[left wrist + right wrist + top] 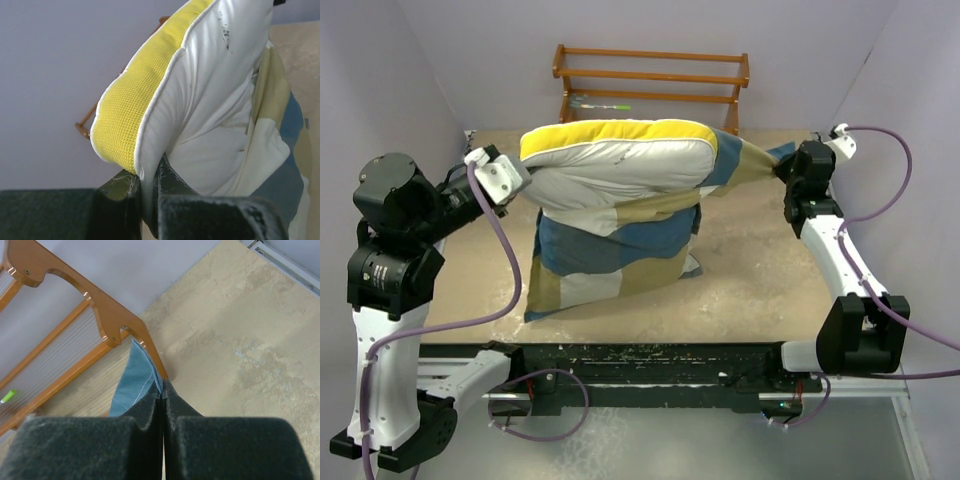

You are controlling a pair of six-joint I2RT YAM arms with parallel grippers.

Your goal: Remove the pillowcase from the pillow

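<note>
Tan counter point(760, 270), lilac walls: the pillow point(620, 160) hangs between two arms, its yellow-trimmed top bare and its lower half inside the blue, tan and white pillowcase point(610, 250), which trails onto the counter. The left fingers point(210, 220) pinch the pillow's white edge beside the trim. The right fingers point(90, 445) pinch a taut blue pillowcase corner. Small dark marks on the pillow are unreadable. A wooden rack point(650, 75) stands behind.

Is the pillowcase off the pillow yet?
Partly on: the blue, tan and white cloth pillowcase covers the lower part of the cream quilted pillow; yellow-edged top is bare.
</note>
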